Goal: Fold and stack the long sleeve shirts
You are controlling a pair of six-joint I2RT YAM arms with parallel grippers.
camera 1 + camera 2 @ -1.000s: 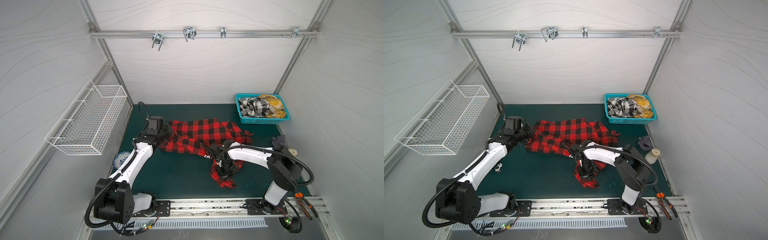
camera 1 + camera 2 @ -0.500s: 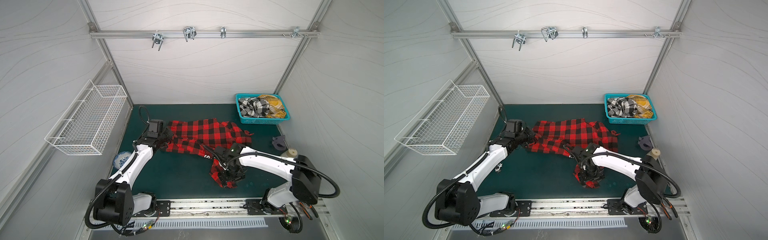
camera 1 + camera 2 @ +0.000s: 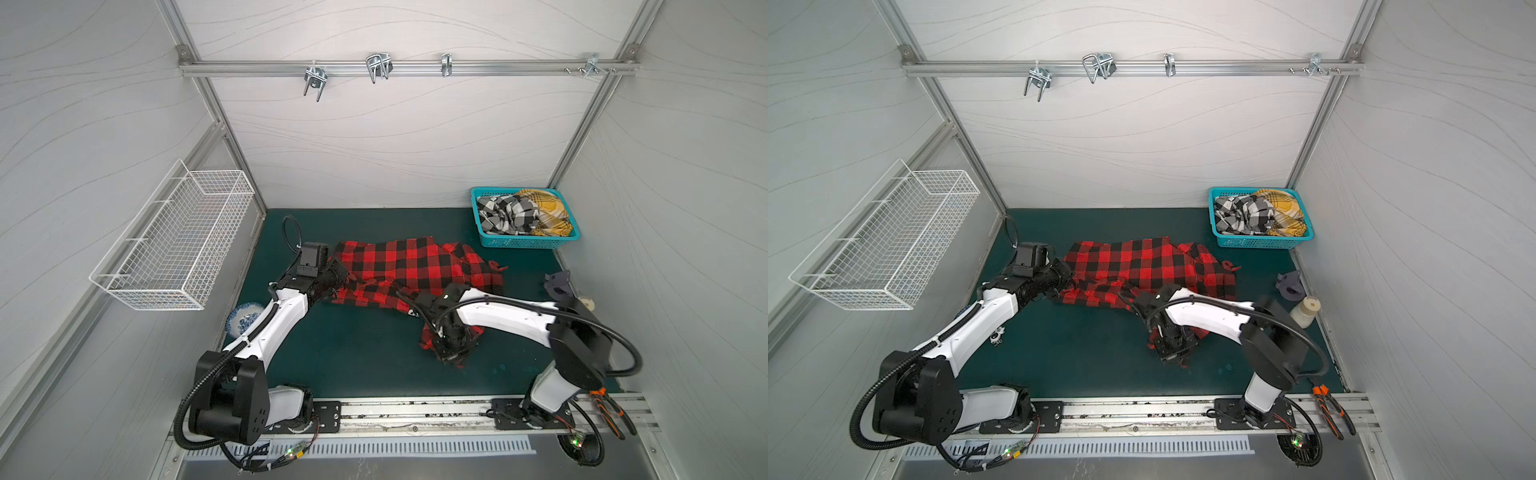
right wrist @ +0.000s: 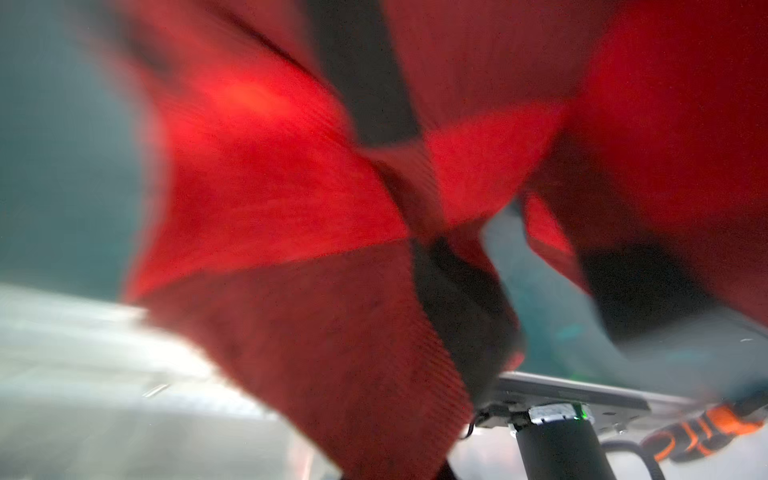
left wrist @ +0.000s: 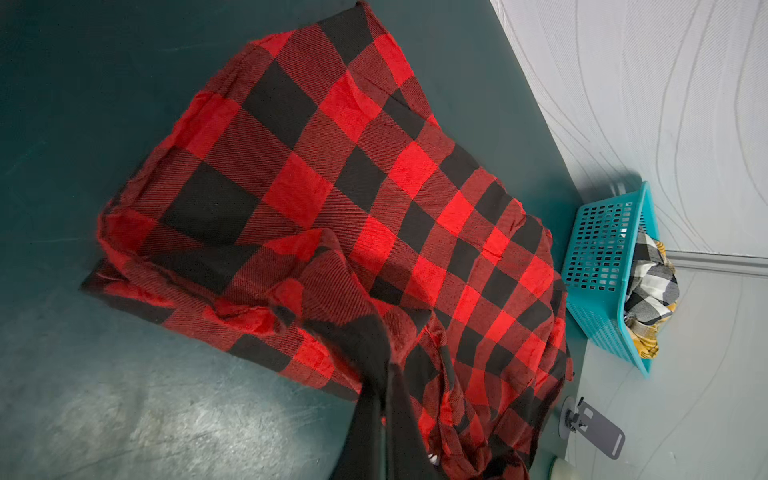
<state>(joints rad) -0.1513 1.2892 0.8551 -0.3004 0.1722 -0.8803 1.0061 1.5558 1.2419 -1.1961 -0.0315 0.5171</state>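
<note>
A red-and-black check long sleeve shirt (image 3: pixel 407 266) (image 3: pixel 1142 266) lies crumpled across the green mat. My left gripper (image 3: pixel 338 276) (image 5: pixel 388 370) is shut on a fold at the shirt's left edge. My right gripper (image 3: pixel 451 353) (image 3: pixel 1173 347) points down onto the shirt's near end by the front. The right wrist view is blurred, and the red cloth (image 4: pixel 291 208) fills it and hides the jaws. Black-and-white (image 3: pixel 507 214) and mustard plaid (image 3: pixel 544 208) shirts lie bunched in the teal basket (image 3: pixel 523 242).
A white wire basket (image 3: pixel 174 241) hangs on the left wall. A blue-patterned dish (image 3: pixel 243 324) sits beside the left arm. A dark grey phone stand (image 3: pixel 557 284) and a small white bottle (image 3: pixel 1306 311) lie at the mat's right edge. Orange-handled pliers (image 3: pixel 611 411) rest on the front rail.
The right arm's elbow swung out to the right and partly back, while its gripper stayed over the shirt's near end. The left arm hardly moved.
</note>
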